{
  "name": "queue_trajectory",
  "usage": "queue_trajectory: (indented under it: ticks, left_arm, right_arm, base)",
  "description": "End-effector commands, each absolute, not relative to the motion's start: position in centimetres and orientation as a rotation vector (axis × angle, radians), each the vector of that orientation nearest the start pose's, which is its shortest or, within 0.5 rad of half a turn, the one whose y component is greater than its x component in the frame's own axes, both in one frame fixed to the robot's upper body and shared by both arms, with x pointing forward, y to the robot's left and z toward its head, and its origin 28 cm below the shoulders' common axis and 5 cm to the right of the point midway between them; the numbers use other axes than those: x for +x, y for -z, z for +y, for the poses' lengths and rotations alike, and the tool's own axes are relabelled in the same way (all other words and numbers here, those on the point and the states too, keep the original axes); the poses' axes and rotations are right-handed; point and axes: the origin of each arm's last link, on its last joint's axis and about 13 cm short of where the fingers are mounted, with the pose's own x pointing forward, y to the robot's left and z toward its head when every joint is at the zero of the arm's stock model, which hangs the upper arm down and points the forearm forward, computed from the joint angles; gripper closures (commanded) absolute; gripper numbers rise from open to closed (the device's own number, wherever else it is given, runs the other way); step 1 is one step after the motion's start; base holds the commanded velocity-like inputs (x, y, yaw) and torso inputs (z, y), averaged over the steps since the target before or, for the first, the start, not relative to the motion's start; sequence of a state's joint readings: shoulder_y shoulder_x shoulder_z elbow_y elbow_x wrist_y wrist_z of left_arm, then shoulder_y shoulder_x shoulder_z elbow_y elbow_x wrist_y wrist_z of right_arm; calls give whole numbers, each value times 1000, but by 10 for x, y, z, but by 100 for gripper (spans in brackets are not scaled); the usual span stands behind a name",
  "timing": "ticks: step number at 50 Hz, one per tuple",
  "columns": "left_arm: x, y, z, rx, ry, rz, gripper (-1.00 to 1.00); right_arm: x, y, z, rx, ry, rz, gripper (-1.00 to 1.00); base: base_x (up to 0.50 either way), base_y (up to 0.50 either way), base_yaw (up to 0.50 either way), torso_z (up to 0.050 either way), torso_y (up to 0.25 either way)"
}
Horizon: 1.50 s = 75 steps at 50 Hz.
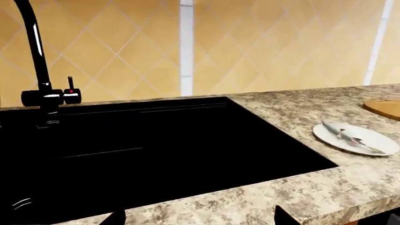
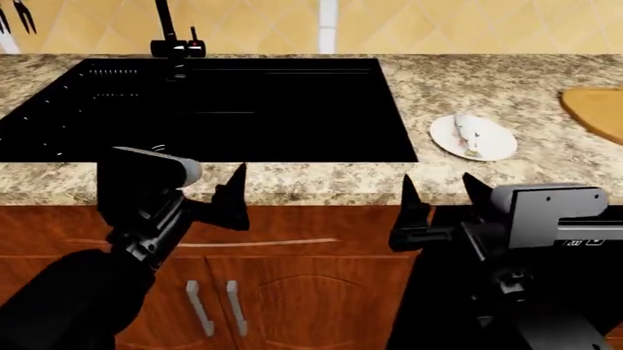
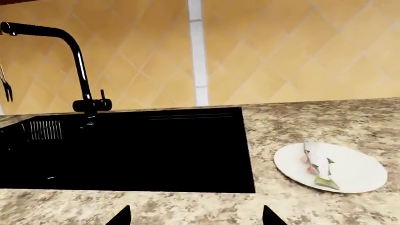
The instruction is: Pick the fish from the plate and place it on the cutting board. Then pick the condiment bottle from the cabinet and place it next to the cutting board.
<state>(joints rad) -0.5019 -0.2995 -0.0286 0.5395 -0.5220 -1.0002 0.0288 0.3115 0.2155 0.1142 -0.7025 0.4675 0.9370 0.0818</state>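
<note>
Now the fish [image 2: 468, 135] lies on the plate [image 2: 498, 148] (both hands [image 2: 222, 191] [image 2: 438, 197] spread, holding nothing).

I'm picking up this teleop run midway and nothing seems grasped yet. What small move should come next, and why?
Probably reach the right gripper forward and rightward toward the fish. It lies on the plate, not yet on the cutting board. Both grippers hang open and empty at the counter's front edge, and the right one is nearer the plate.
</note>
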Motion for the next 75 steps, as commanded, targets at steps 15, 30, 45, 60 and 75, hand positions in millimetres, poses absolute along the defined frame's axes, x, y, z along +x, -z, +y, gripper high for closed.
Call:
queue_trajectory:
  ticks: [15, 30, 45, 60, 75]
  left_arm:
    - [263, -257, 245, 41, 424, -61, -100]
    - [261, -259, 245, 43, 435, -63, -100]
    - [260, -259, 244, 45, 440, -59, -100]
    - [260, -259, 244, 47, 440, -57, -100]
    - [257, -269, 252, 70, 415, -55, -100]
  right_arm:
    - [211, -230, -142, 28, -159, -119, -100]
    - [212, -233, -140, 21, -179, -127, -100]
    - [211, -236, -141, 7, -195, -133, -100]
    - [208, -233, -141, -13, -182, -108, -100]
    - [205, -274, -95, -60, -23, 110, -100]
  base:
    - [148, -500, 0, 0, 0]
    - [428, -390, 0, 0, 0]
    - [496, -222, 0, 0, 0]
    - [450, -272, 0, 0, 1]
    - [7, -11, 0, 0, 1]
